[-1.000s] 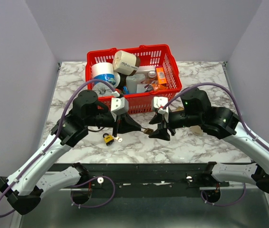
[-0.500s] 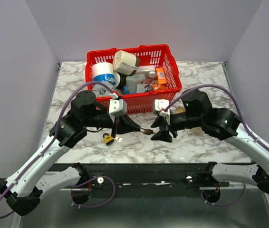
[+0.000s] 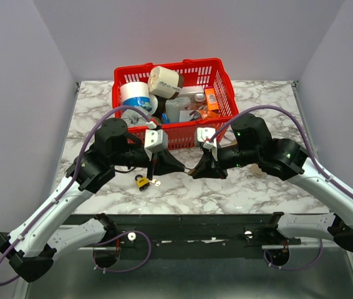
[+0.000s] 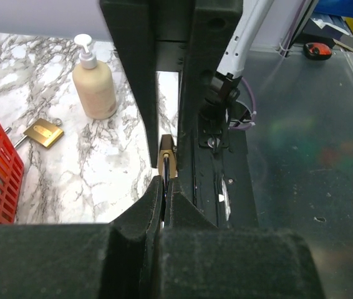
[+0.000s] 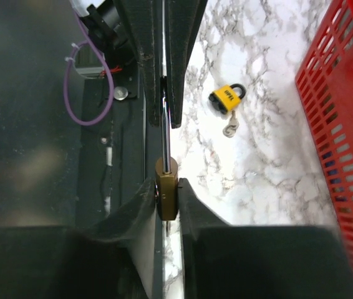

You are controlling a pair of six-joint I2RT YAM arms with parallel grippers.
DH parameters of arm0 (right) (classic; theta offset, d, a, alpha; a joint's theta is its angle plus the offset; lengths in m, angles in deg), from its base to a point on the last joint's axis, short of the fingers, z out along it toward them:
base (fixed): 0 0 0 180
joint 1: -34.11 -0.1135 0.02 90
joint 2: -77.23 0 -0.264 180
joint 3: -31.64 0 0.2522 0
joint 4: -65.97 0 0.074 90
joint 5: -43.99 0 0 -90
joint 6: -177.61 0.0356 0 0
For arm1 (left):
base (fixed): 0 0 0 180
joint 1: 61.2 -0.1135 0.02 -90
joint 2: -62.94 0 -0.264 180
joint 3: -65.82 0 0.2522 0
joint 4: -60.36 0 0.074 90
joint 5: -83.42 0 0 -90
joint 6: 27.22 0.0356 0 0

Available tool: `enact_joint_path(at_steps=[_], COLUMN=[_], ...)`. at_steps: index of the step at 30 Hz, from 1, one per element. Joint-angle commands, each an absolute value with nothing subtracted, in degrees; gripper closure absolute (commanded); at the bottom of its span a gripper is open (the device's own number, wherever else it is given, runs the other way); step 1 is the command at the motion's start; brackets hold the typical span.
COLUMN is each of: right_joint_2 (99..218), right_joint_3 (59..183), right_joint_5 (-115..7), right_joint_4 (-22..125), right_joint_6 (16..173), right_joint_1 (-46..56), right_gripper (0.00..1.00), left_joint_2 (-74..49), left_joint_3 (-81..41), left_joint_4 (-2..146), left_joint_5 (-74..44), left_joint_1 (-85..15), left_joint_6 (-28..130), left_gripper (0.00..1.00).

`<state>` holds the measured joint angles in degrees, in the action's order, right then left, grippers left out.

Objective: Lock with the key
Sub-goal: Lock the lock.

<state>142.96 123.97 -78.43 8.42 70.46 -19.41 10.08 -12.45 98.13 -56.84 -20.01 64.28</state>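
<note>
Left gripper [image 4: 163,187]: closed tight on the thin key [image 5: 164,124], pinched flat between both fingers.
Right gripper [image 5: 166,187]: closed on the small brass padlock [image 5: 166,198], squeezed from both sides.
Where the padlock was: up in the air well above the counter [image 3: 239,193], between the two grippers and just in front of the red basket [image 3: 176,134].
Key and padlock: touched end to end in one straight line; could not tell how deep the key sat inside.
Step in hand: looked like pushing the key all the way in, then turning it to lock.
How to do it well: probably best to hold the padlock very steady and push the key in straight, not tilted; then to turn slowly with the left wrist only. Likely to bend or jam if twisted before sitting fully in.
Grip worry: held the key by a thin flat part, so might have slipped with a hard turn.
Room on the basket side: tight, with the basket wall close behind both grippers and little space to swing that way.
Room toward the near edge: counter edge and dark frame [image 3: 183,221] near, under the grippers; no need to go lower.
Things lying close: a yellow padlock [image 5: 227,97] with a little key [image 5: 229,129] on the counter near the left gripper; a flat brass padlock [image 4: 42,132] and a soap bottle [image 4: 95,84] further off on the right gripper's side; all apart from the held padlock.
Safest way: seemed to be turning in place, with no sliding sideways.
</note>
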Motion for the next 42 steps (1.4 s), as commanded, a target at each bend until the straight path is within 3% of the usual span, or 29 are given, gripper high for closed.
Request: enact_joint_path(at_steps=[1,5,6,7,9,11,12,13,21,33,36,39,42], right_joint_2=[143.15,142.27,142.00,141.74,141.04,140.51,139.90,139.54,137.43,138.75,138.92,139.19,139.54], right_joint_3=[125.03,123.10,122.40,122.04,121.43,120.37,120.02,119.58,114.91,114.13,113.78,113.87,113.69], right_joint_5=[-78.18,-75.81,-74.93,-73.10,-70.54,-66.15,-64.48,-60.64,-48.82,-42.58,-42.40,-41.35,-40.91], right_joint_4=[10.03,11.60,12.13,13.35,14.85,17.66,18.80,21.60,35.69,40.78,41.31,41.40,41.75], right_joint_6=[71.08,73.45,74.07,75.29,76.79,79.86,80.83,83.19,90.41,92.18,91.39,91.04,89.72], right_joint_1=[-19.33,-19.33,-19.33,-19.33,-18.89,-17.93,-17.49,-17.40,-17.31,-17.83,-18.54,-18.89,-19.59], right_gripper=[0.99,0.99,0.99,0.99,0.99,0.99,0.99,0.99,0.99,0.99,0.99,0.99,0.99], left_joint_2=[10.29,10.11,10.64,10.82,11.43,11.96,12.14,12.49,11.44,7.75,6.78,5.20,4.49], left_joint_3=[-13.59,-13.42,-12.46,-11.93,-10.70,-10.17,-9.38,-8.85,-4.36,-5.07,-6.11,-9.18,-10.60], left_joint_4=[97.68,95.05,93.47,90.41,88.28,86.08,85.38,84.15,74.57,68.31,70.16,73.41,74.03], left_joint_5=[-55.37,-51.24,-49.75,-48.78,-44.58,-42.28,-41.57,-38.26,-33.84,-24.96,-20.83,-15.56,-12.65], left_joint_1=[-20.33,-21.73,-23.21,-24.01,-25.16,-26.65,-27.26,-27.97,-31.40,-25.61,-24.81,-23.58,-22.01], left_joint_6=[64.19,59.29,55.70,53.32,47.09,43.29,40.92,36.37,17.18,11.10,10.58,11.01,9.79], left_gripper=[1.00,1.00,0.93,0.80,0.45,0.34,0.22,0.20,0.15,0.09,0.11,0.20,0.20])
